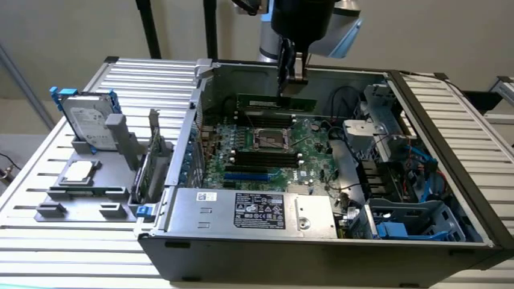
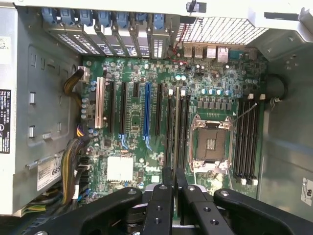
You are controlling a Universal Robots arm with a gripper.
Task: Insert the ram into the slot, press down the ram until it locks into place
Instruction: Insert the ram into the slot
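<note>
My gripper [image 1: 292,81] hangs over the open computer case, shut on the ram [image 1: 275,102], a long green stick held level, well above the mainboard. In the wrist view the fingers [image 2: 161,205] stand close together, and the ram [image 2: 176,127] shows edge-on as a thin pale line. That line runs along a group of parallel black slots [image 2: 169,127] between the processor socket and the blue socket. The same slots [image 1: 265,158] lie bare in the exterior view. The ram stays apart from them. I cannot tell which slot of the group it is over.
The processor socket [image 2: 211,142] sits beside the slots, with a second group of black slots [image 2: 247,139] beyond it. The blue socket [image 2: 146,115], the power supply [image 1: 249,208], cable bundles [image 2: 73,161] and a drive cage [image 1: 410,217] crowd the case. A hard drive [image 1: 88,120] stands outside.
</note>
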